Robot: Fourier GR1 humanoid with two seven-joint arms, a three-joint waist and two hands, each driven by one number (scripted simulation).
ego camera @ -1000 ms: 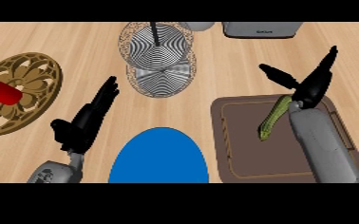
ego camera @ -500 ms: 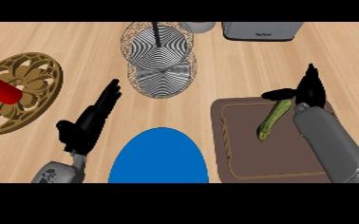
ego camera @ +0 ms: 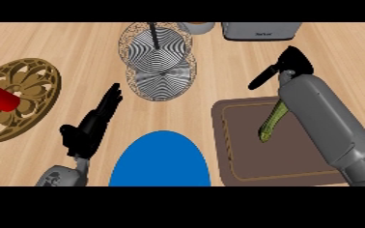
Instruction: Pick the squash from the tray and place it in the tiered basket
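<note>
Squash (ego camera: pixel 272 122): laid on the brown tray (ego camera: pixel 242 164), right, partly hidden by the right forearm.
Right robot hand (ego camera: pixel 291 66): raised beyond the tray; fingers cannot be told.
Left robot hand (ego camera: pixel 92 125): spread, resting near left.
Tiered basket (ego camera: pixel 156 58): far centre on the worktop (ego camera: pixel 78 48).

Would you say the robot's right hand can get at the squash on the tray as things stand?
Probably yes. The right hand is above the far end of the squash, which lies alone on the brown tray. Nothing stands between them, though the forearm hides the squash's far tip.
</note>
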